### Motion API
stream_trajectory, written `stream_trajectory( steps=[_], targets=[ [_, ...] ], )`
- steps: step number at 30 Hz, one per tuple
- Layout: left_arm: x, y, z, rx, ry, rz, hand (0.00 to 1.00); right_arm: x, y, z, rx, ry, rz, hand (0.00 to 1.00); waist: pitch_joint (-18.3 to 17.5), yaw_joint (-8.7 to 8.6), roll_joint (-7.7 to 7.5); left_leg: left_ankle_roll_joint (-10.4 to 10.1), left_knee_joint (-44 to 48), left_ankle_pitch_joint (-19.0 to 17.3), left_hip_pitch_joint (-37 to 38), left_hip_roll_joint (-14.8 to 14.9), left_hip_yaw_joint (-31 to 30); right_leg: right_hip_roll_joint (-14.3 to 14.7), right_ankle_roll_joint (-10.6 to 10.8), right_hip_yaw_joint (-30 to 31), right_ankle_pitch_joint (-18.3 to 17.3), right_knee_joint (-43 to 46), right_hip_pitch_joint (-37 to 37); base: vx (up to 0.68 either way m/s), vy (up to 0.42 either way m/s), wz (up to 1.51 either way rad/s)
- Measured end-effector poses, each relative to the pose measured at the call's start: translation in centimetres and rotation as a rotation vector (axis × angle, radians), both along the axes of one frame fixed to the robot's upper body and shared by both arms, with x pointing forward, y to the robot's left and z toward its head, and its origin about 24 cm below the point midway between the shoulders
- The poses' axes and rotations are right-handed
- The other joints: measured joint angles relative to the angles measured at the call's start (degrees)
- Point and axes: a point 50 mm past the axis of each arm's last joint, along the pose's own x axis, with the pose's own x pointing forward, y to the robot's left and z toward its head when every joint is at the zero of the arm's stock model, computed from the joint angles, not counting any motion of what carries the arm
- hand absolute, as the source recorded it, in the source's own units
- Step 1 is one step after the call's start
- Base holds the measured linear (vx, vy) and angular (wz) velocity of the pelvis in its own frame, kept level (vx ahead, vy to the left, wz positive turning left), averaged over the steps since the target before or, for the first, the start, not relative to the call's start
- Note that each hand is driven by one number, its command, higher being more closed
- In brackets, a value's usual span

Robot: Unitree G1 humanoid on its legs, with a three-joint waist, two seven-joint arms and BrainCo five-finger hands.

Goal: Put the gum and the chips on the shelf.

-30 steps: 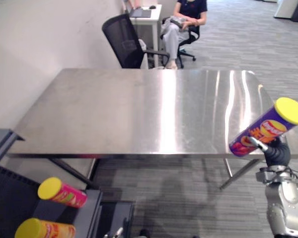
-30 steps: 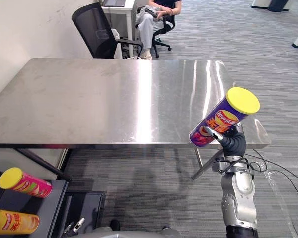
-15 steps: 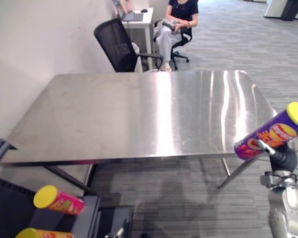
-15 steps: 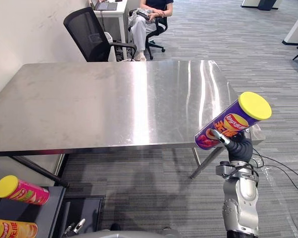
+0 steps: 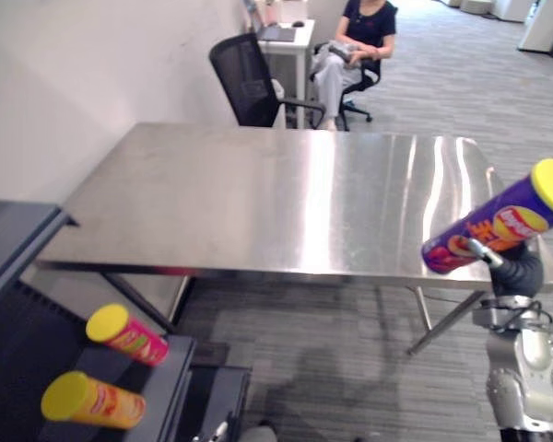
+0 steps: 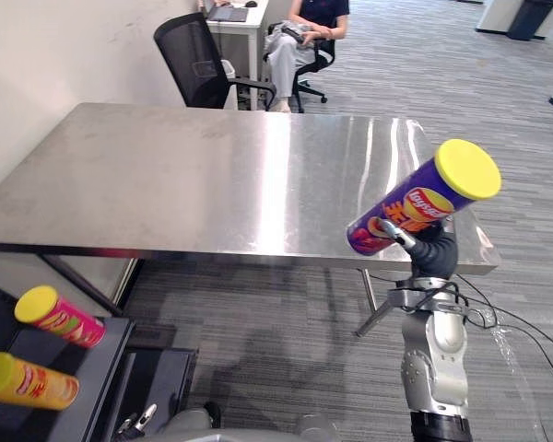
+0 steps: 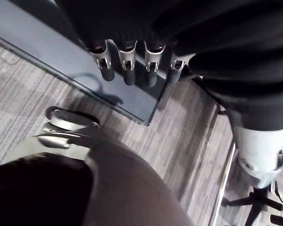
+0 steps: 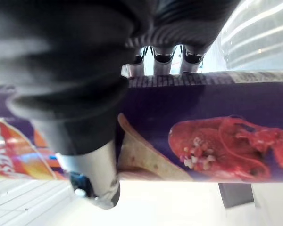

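Observation:
A purple chips can (image 5: 498, 228) with a yellow lid is tilted in the air off the steel table's near right corner. My right hand (image 6: 430, 254) is shut round its lower end, and its thumb (image 8: 87, 160) lies across the can (image 8: 203, 136). The dark shelf (image 5: 18, 350) stands at the lower left. On it stand a pink can (image 5: 126, 334) and an orange can (image 5: 92, 401), both with yellow lids. My left hand (image 7: 127, 66) hangs low with relaxed fingers over a dark flat surface and holds nothing.
The steel table (image 5: 286, 193) spans the middle, its top bare. Beyond it are a black office chair (image 5: 249, 83), a white desk (image 5: 286, 37) and a seated person (image 5: 355, 41). Grey carpet lies between the table and the shelf.
The camera has swung towards the left, so more of the shelf and its two cans shows. The purple can stays in my right hand at about the same height.

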Motion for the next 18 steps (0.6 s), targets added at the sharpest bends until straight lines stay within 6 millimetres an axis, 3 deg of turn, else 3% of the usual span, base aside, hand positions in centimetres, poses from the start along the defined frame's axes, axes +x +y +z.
stream_trajectory(
  steps=[3,4,5,6,7,8,9,10,11,12,13,16,18],
  targets=[
    [0.1,-0.6,-0.1,-0.031,-0.016,0.049,0.00,1.1,2.5,0.7,-0.008,-0.029,0.111,1.00,2.39,2.18,1.36,0.22,0.12,0.59,-1.45,1.37,-0.22,1.09,-0.46,-0.32,-0.24,1.85,-1.40,-0.12,-0.076,0.17],
    [0.0,-1.0,-0.2,-0.051,-0.020,0.089,0.00,1.2,3.2,0.7,-0.014,-0.035,0.147,1.00,2.92,3.14,2.52,1.32,-0.26,0.57,-2.33,2.27,0.84,2.06,-0.99,-0.75,-0.53,2.09,-1.46,-0.10,-0.137,0.56],
    [0.0,-0.9,-0.2,-0.056,-0.023,0.110,0.00,1.3,3.5,0.8,-0.019,-0.040,0.170,1.00,3.14,3.15,2.75,5.01,-2.27,-0.20,-2.42,3.63,4.16,2.91,-1.95,-0.89,-0.41,0.51,-0.84,-0.08,-0.170,0.83],
    [0.0,-0.7,-0.2,-0.056,-0.028,0.126,0.00,1.4,3.6,0.8,-0.020,-0.042,0.172,1.00,3.25,2.99,1.37,6.08,-0.73,-0.77,-2.81,4.11,7.32,2.17,-3.30,-1.59,0.57,-1.16,-0.83,-0.08,-0.148,1.27],
    [0.5,-0.8,-0.2,-0.064,-0.041,0.139,0.00,1.4,2.8,1.2,-0.031,-0.059,0.143,1.00,3.20,2.71,1.75,8.73,7.39,-1.55,-5.59,7.15,13.57,1.25,-3.75,-6.08,1.05,-0.78,-0.81,-0.06,-0.110,1.34],
    [0.3,-0.8,-0.2,-0.068,-0.038,0.146,0.00,1.5,2.1,1.7,-0.032,-0.076,0.111,1.00,2.95,3.00,3.91,10.79,13.65,1.59,-5.90,10.10,18.11,1.78,-4.24,-9.76,0.18,2.66,-1.08,-0.07,-0.135,1.90],
    [0.6,-1.0,-0.1,-0.070,-0.054,0.133,0.00,1.4,1.2,2.1,-0.035,-0.098,0.076,1.00,2.82,2.16,3.45,8.88,9.59,5.47,-6.69,8.39,19.58,0.69,-5.03,-12.33,-2.88,4.84,-2.30,-0.08,-0.149,1.77],
    [0.9,-0.8,0.1,-0.064,-0.068,0.129,0.00,1.3,0.6,2.2,-0.036,-0.104,0.056,1.00,2.56,2.00,2.21,7.28,4.16,9.00,-6.08,5.48,18.48,-0.22,-5.21,-12.93,-3.40,3.97,-2.54,-0.11,-0.104,1.78],
    [1.3,-0.5,0.2,-0.056,-0.079,0.126,0.00,1.2,0.1,2.4,-0.040,-0.112,0.034,1.00,2.30,1.33,1.35,8.14,0.71,9.87,-5.30,3.96,17.55,-1.84,-5.58,-14.93,-3.05,3.01,-2.58,-0.14,-0.087,1.58],
    [1.0,-0.4,0.0,-0.056,-0.067,0.133,0.00,1.4,-0.7,2.9,-0.038,-0.128,0.000,1.00,2.48,2.55,0.59,9.49,12.07,3.10,-4.89,5.66,22.40,-3.77,-5.48,-19.72,-2.30,3.03,-2.27,-0.10,-0.102,1.54],
    [0.4,-0.4,-0.1,-0.053,-0.045,0.130,0.00,1.5,-0.7,3.0,-0.033,-0.131,-0.012,1.00,2.56,2.69,0.43,8.85,16.68,1.06,-3.06,7.19,24.35,-4.65,-5.49,-21.97,-2.18,3.60,-1.80,-0.10,-0.129,1.51],
    [-0.4,-1.0,-0.3,-0.071,-0.024,0.127,0.00,1.3,-1.5,3.1,-0.024,-0.132,-0.055,1.00,2.04,2.37,0.94,7.68,19.65,1.03,2.73,10.33,26.75,-7.02,-6.19,-28.48,-2.70,4.06,-1.59,-0.13,-0.014,1.32],
    [-0.8,-1.3,-0.6,-0.087,-0.008,0.126,0.00,1.0,-2.2,3.0,-0.022,-0.128,-0.087,1.00,1.50,1.27,1.89,7.85,14.41,4.13,6.83,10.97,28.49,-10.44,-5.56,-34.05,-3.45,6.55,-2.22,-0.15,0.104,1.49]
  ],
)
